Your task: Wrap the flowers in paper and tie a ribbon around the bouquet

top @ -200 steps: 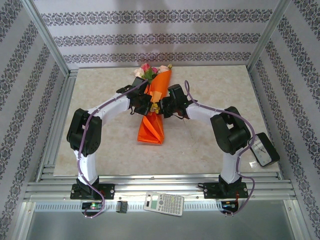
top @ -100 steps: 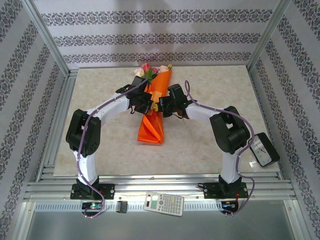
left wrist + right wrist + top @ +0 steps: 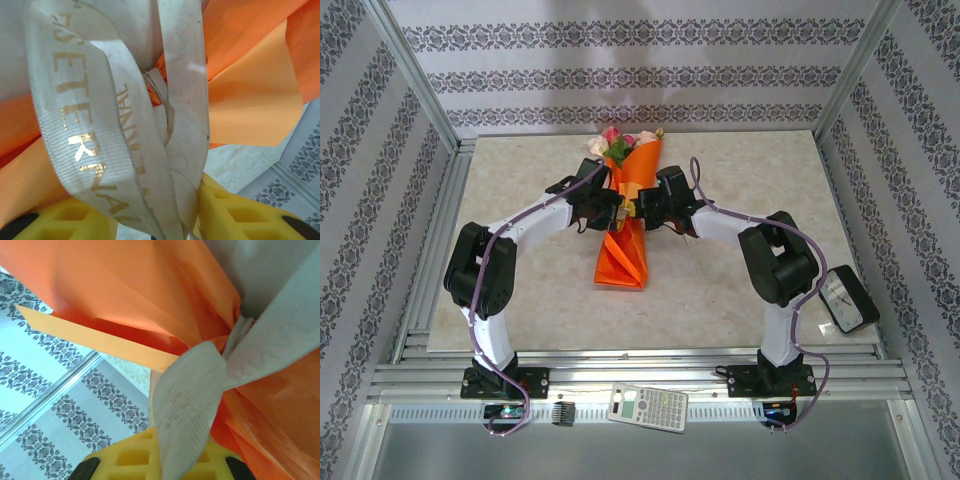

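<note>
Since a second ago the left arm (image 3: 480, 275) has swung its elbow out toward the table's (image 3: 740, 300) left edge. The left gripper (image 3: 616, 208) has its jaws apart, and the cream ribbon (image 3: 100, 145) with gold lettering hangs slack between its yellow fingers (image 3: 75, 222). The right gripper (image 3: 642, 209), just across the bouquet (image 3: 623, 250), is clamped on a loop of ribbon. The ribbon is knotted around the orange paper (image 3: 125, 280) at the bouquet's waist. The bouquet lies mid-table, with its roses (image 3: 613, 138) at the far edge.
</note>
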Controlling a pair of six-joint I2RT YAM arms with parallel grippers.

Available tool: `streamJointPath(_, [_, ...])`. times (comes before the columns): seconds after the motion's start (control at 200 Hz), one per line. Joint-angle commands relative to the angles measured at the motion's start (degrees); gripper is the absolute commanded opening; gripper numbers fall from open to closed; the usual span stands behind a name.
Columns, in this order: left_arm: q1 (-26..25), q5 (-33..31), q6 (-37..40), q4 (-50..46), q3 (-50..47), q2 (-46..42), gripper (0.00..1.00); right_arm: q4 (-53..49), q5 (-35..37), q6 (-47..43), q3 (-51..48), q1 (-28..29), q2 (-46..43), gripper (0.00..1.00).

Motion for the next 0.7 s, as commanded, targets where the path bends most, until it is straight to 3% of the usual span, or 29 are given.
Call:
streamJointPath(0.0, [0.70,-0.19,-7.19,3.28,-0.14,-0.05,0.45,1.81,1.08,-0.51,-1.25,0.23,-0.25,0.00])
streamJointPath(0.385, [0.87,3.76,-9.16,5.93,-0.85,2.06,0.45,5.08,1.18,0.19,-4.36,0.16,-1.04,0.00])
streamJointPath(0.694, [1.05,5.26,-8.55,1.01,0.66,2.93,0.47,8.05,1.86,-0.26,-4.27,-0.01,-0.77,0.00])
